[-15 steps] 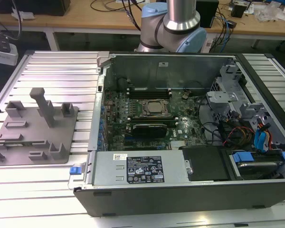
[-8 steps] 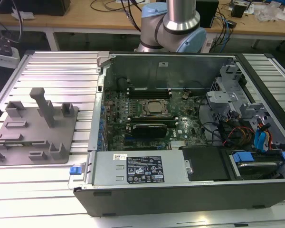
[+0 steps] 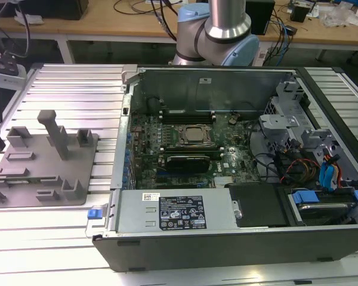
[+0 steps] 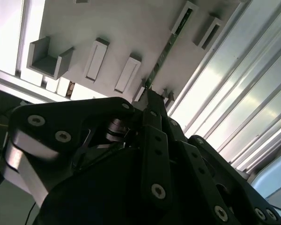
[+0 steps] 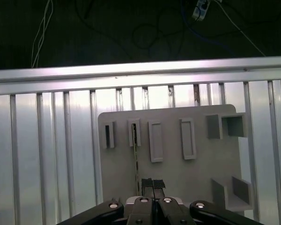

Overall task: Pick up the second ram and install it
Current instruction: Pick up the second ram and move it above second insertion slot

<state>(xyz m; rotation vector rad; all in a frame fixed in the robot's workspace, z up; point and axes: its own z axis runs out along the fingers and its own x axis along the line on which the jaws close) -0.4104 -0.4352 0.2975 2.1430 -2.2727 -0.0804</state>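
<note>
The black end effector (image 5: pixel 152 183) is hanging over a flat grey plastic holder plate (image 5: pixel 187 183), its tip well above the thin, narrow dull-green memory stick (image 5: pixel 136 154). It is not clenching on the stick. The stick is standing on edge on the plate, its far end sitting in a slotted grey block (image 5: pixel 135 133). The plate is lying on the ribbed aluminium worktop (image 5: pixel 51 154), near its edge. At the exterior view's right, an open black computer case (image 3: pixel 238 89) is lying on the worktop.
</note>
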